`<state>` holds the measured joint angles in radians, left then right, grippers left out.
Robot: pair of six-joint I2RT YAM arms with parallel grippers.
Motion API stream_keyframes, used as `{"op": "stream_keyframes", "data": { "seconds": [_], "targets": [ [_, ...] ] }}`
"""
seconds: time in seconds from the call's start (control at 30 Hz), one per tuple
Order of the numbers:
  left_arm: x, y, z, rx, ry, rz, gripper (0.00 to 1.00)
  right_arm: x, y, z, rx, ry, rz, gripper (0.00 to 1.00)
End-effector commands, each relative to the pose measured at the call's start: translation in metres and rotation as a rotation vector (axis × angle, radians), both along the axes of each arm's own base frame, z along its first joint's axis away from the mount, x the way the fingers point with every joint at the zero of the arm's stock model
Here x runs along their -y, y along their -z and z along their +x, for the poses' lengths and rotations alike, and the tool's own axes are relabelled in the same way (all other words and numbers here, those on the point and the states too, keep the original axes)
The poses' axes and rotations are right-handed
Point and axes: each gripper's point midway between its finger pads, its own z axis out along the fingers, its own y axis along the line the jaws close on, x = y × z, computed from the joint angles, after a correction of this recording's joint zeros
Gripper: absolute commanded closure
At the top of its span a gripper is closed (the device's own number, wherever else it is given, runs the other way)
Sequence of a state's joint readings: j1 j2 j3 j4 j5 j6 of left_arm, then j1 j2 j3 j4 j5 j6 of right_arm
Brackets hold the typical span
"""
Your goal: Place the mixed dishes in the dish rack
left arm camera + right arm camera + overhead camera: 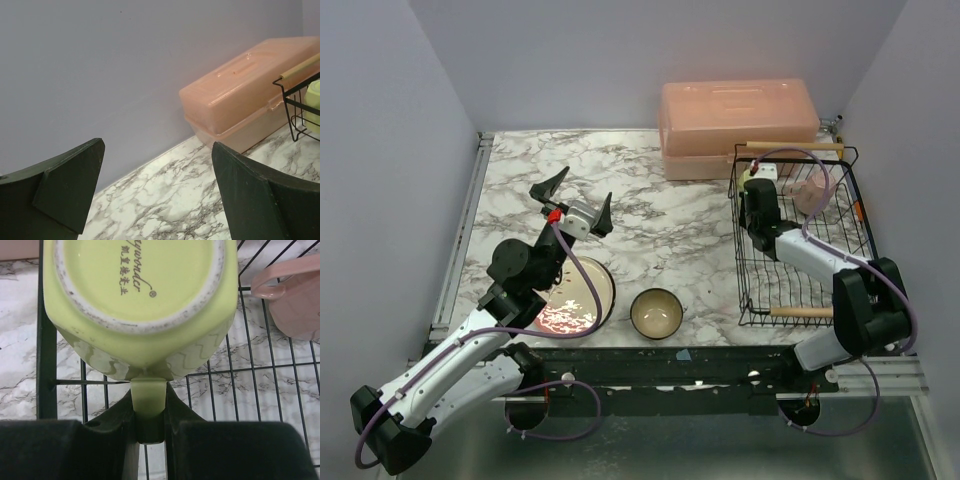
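Closed tight on the handle of the pale yellow-green mug (140,300), both fingers (112,425) of the right gripper (148,415), with no gap left between pads and handle. Mug base turned toward the wrist camera, showing the unglazed foot ring and a printed maker's mark. Held inside the dish rack (42,365), over its black wire floor and close to the far-left corner; whether touching the wires or just clear of them, not determinable. To the right in the same rack, apart from the mug, the small pink cup (295,300), its handle pointing toward the mug. Below the wires, the marble tabletop (15,365). At the left gripper (578,200), fingers spread wide with nothing between them, held above the left-centre of the table and aimed toward the back wall (620,60). Against that wall, the salmon-pink lidded box (735,125), just behind the rack's far light wooden rod handle (795,147). Near the front edge, partly hidden under the left arm, the cream-and-pink floral plate (575,290). Just to its right, apart from it and between plate and rack, the dark-rimmed bowl (656,313), upright, cream inside facing up. Plate and bowl both outside the rack.
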<state>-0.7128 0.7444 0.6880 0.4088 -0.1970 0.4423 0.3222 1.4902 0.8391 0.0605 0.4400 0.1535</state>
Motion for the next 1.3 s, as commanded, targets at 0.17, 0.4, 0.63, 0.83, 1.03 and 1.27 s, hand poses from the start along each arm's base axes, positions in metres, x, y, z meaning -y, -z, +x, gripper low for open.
{"op": "stream_keyframes", "data": {
  "seconds": [0.17, 0.4, 0.63, 0.83, 1.03, 1.27],
  "targets": [
    [0.006, 0.001, -0.001, 0.002, 0.033, 0.007, 0.02, -0.003, 0.001, 0.020, 0.084, 0.031, 0.064, 1.00],
    [0.005, 0.002, -0.001, 0.004, 0.026, 0.011, 0.02, 0.000, 0.005, 0.024, 0.094, 0.056, 0.080, 0.99],
    [0.007, 0.002, -0.001, 0.003, 0.035, 0.011, 0.02, -0.003, 0.013, 0.021, 0.085, 0.045, 0.118, 0.79],
    [0.006, 0.003, -0.001, 0.003, 0.030, 0.020, 0.02, -0.002, 0.012, 0.019, 0.086, 0.047, 0.119, 0.62],
    [0.008, 0.006, 0.000, -0.008, 0.035, 0.035, 0.03, -0.001, -0.001, 0.017, 0.086, 0.052, 0.122, 0.48],
    [0.017, 0.005, -0.006, 0.008, 0.088, 0.018, 0.01, 0.014, -0.042, 0.006, 0.115, 0.121, 0.104, 0.45]
  ]
}}
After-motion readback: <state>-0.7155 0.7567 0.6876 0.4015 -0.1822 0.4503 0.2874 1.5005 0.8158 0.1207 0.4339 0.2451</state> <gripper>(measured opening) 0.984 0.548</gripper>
